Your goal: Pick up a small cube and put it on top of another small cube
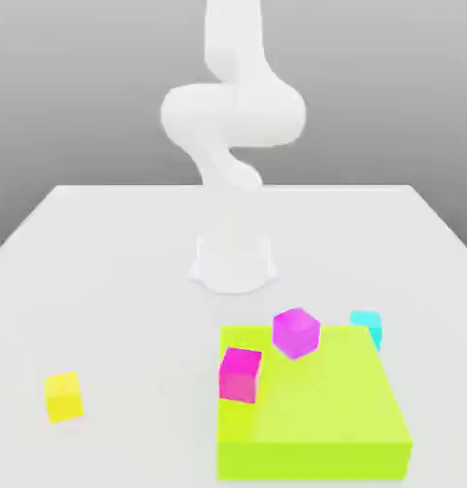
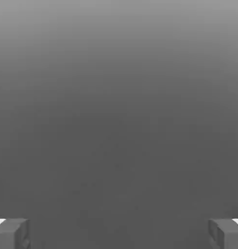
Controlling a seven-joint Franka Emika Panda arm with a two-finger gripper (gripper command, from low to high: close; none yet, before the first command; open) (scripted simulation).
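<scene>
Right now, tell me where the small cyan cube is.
In the exterior view the cyan cube sits on the white table at the far right corner of the flat lime-green block, right of the nearer magenta cube.

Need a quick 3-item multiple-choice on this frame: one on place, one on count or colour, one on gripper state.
1. Where is the cyan cube?
A. on top of the lime-green block
B. on the table at the lime-green block's far corner, on the exterior view's right
C. beside the yellow cube

2. How many magenta cubes are there?
A. one
B. two
C. three

3. The gripper is:
A. shut on the cyan cube
B. shut on nothing
C. open, holding nothing

Answers:
1 B: it sits behind the lime-green block, far from the yellow cube.
2 B: one at the block's far edge, one at its edge on the exterior view's left.
3 C: the fingers stand wide apart with nothing between them.
</scene>
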